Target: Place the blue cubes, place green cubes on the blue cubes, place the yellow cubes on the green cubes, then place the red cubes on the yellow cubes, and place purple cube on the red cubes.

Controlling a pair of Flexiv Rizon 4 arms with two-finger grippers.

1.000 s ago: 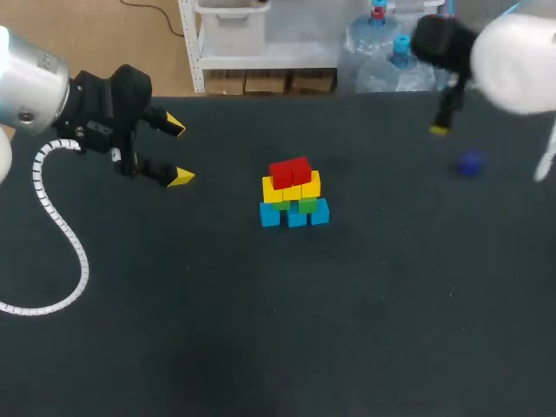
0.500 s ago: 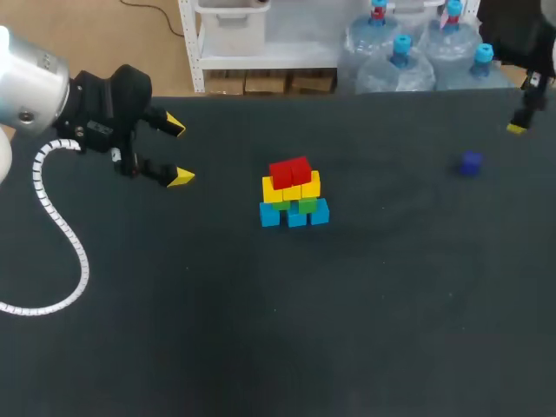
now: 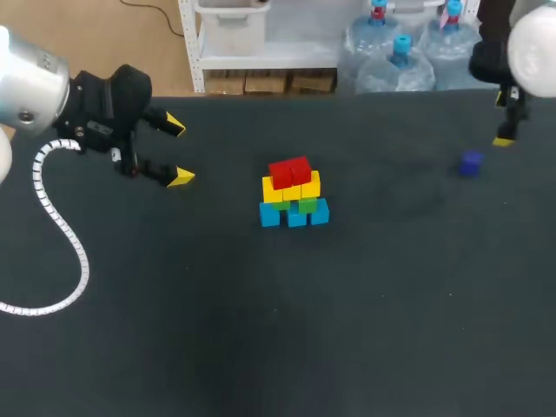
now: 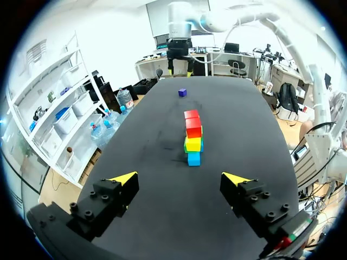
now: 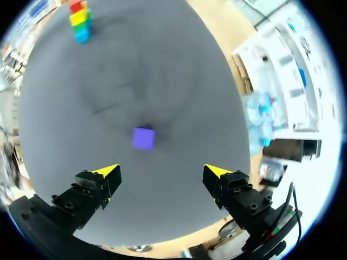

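Black and matte, the desk [image 3: 261, 347] carries a small tower near its middle: a row of blue cubes [image 3: 295, 215] at the bottom, green cubes [image 3: 305, 205] on them, then yellow cubes [image 3: 291, 190], with red cubes [image 3: 289, 171] on top. The small purple cube [image 3: 471, 163] lies alone, well apart from the tower, towards the right arm's side. The right hand [image 5: 160, 171] hangs above it, fingers spread wide and empty, the cube ahead of them and untouched. The left hand [image 3: 177, 152] is also wide and empty, off to the tower's left.

The purple cube looks light, rigid and smooth-faced. I'd take it squarely by two opposite flat sides. No tray or box holds any cube; they sit straight on the desk.
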